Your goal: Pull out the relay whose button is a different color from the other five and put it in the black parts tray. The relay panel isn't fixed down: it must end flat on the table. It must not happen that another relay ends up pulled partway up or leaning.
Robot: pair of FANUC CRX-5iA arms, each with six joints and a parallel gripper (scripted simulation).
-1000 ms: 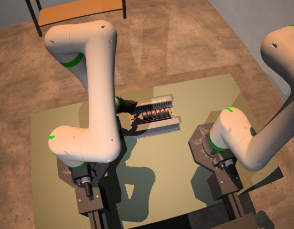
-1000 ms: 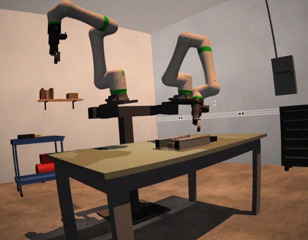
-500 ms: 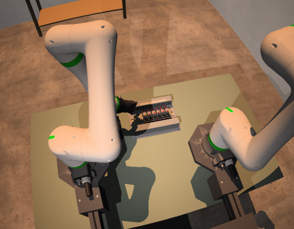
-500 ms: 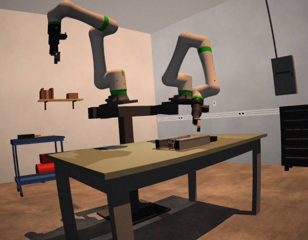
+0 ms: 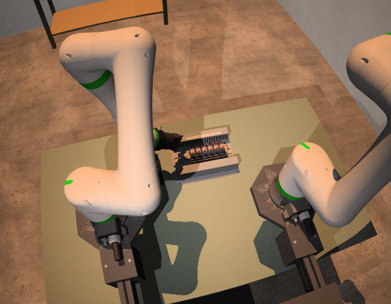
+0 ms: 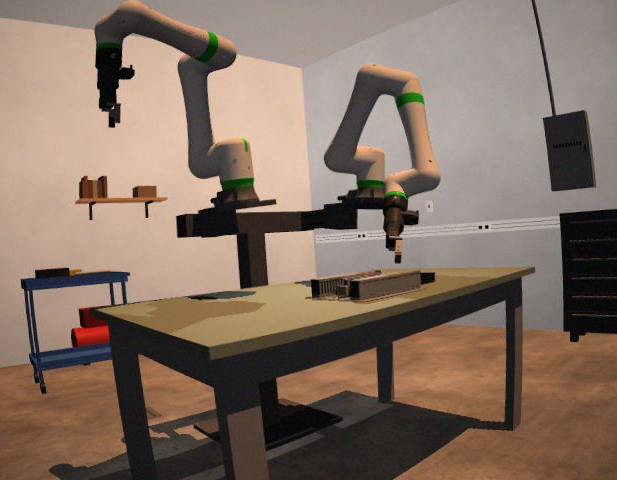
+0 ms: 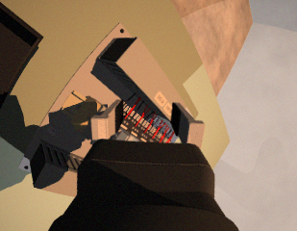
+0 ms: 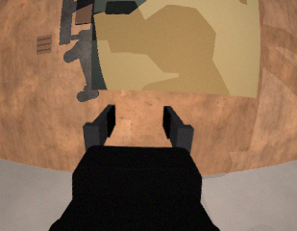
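The relay panel (image 5: 218, 167) (image 6: 386, 287) (image 7: 82, 79) lies flat on the table. Its row of relays (image 5: 204, 149) stands between two grey ducts. The leftmost relay's button (image 5: 192, 152) looks more orange than the red others in the top view; no relay visibly leans. My left gripper (image 6: 397, 259) (image 7: 147, 111) is open and empty above the panel, with part of the relay row visible between and beyond its fingers. The black parts tray (image 6: 427, 277) (image 7: 37, 40) lies beside the panel, mostly hidden by the left arm in the top view. My right gripper (image 6: 112, 124) (image 8: 138, 115) is open and empty, high up.
Thin red wires (image 7: 148, 124) run from the relays toward the rear duct (image 7: 138, 67). The left arm's shadow covers one end of the panel. The right gripper hangs past the edge of the table (image 6: 277, 310) (image 8: 235, 48), over the floor in its wrist view.
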